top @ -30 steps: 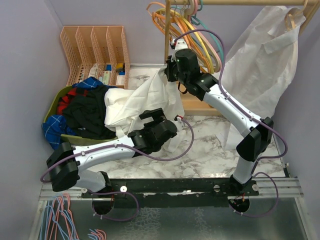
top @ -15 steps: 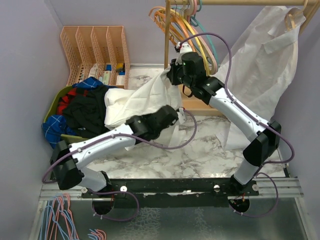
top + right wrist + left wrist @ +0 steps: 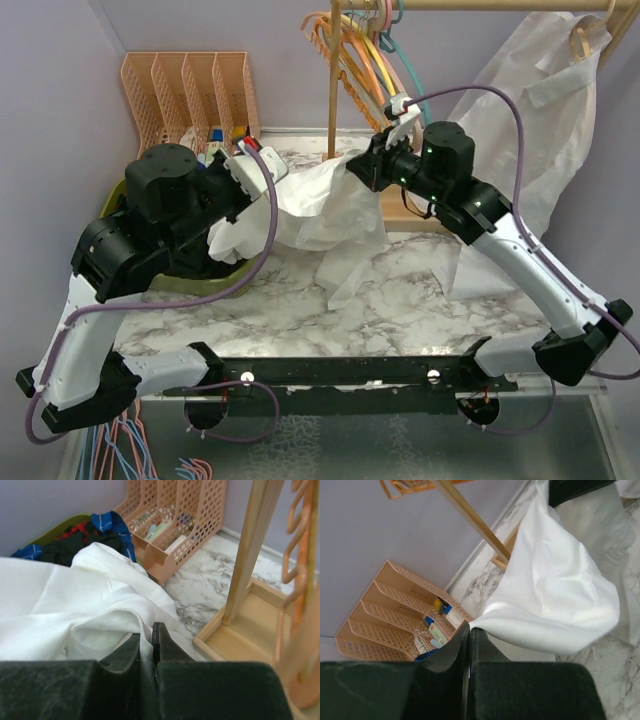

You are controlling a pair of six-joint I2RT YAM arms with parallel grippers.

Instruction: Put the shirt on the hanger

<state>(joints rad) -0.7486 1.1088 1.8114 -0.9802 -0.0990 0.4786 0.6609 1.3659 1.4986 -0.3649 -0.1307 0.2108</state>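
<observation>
Holding the shirt point(image 3: 320, 200) up between two claws, apart from the hanger point(image 3: 408, 68).

From above: pinched at one end by the left claw point(image 3: 268, 172), at the other by the right claw point(image 3: 368, 165), sagging over the marbled tabletop point(image 3: 400, 300); hanger up on the wooden rail point(image 3: 480, 5), lower part lost behind the right arm. From the left wrist: clamped shut on a shirt edge, lilac wall point(image 3: 380, 525) behind. From the right wrist: closed on shirt folds, fingertips buried in cloth.
</observation>
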